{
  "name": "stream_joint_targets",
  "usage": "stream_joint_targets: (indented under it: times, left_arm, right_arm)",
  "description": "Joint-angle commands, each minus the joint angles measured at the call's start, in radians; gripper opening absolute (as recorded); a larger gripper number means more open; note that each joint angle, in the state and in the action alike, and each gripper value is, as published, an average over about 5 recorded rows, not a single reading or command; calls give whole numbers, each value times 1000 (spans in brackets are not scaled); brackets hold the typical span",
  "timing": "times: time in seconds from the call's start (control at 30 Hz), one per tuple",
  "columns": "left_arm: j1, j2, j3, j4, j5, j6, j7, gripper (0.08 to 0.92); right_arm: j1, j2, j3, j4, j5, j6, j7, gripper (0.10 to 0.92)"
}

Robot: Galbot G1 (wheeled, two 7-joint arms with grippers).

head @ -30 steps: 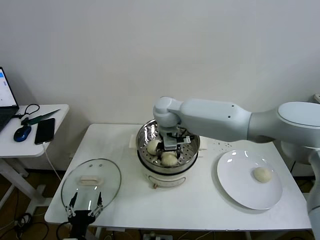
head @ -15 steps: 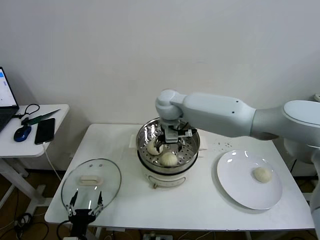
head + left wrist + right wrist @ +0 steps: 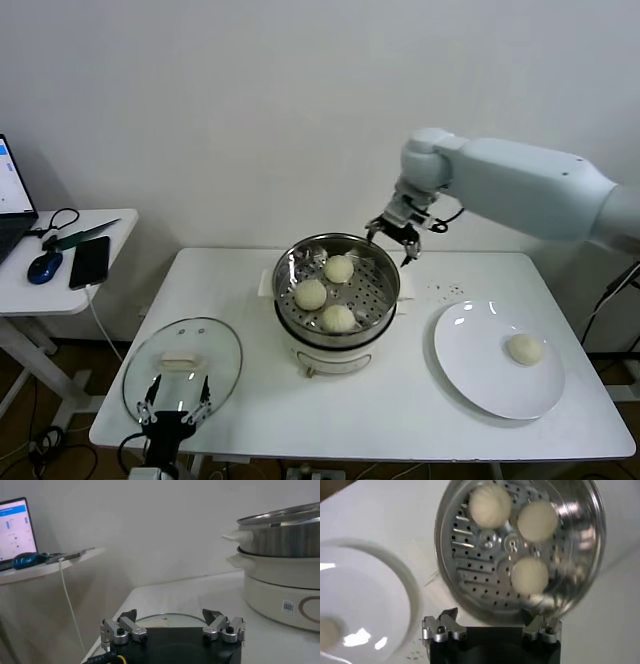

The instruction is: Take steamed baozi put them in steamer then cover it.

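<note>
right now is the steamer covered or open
Open. The steamer shows three baozi on its tray, while the cover lies flat on the table beside it.

Smooth pale-grey right arm (image 3: 520, 185) with round joints; black gripper (image 3: 492, 629) with silver jaws and dark screws, one yellow cable.

No readable text appears; a small square code sticker (image 3: 287, 607) sits on the steamer's (image 3: 280, 575) white base, its marks too small to read.
</note>
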Motion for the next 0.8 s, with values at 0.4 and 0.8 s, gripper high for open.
stream_joint_targets:
  times: [0.4,0.8]
  left_arm:
    - [13,6,-8,-22,11,8,2,823]
    - [22,-8,-6,-28,39,11,1,823]
  right_arm:
    - [-485,-475,369,-66,-76,-315,-12,823]
    - [-723,-444,560,-192,-222,-247,-36,823]
